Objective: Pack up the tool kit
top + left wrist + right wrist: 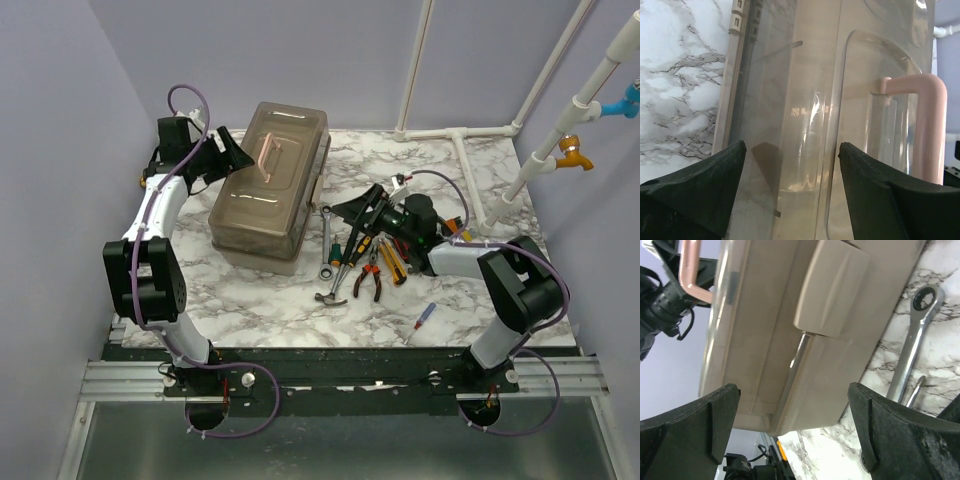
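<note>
Arm bases (215,385): near edge, bolted side by side.
L hand (792,147): fingers spread, nothing gripped; at the toolbox (270,185), over its smoky lid (815,100), pink handle (930,125) just beside.
R hand (793,390): wide open, empty; faces toolbox long side w/ beige latch (832,290).
Toolbox: lid down, on marble tabletop (260,305), left of centre.
Tools: wrench (327,245), hammer (331,296), pliers (368,280) heaped just right of toolbox, by R hand.
Screwdriver (424,317): red/blue, apart, nr front edge.
</note>
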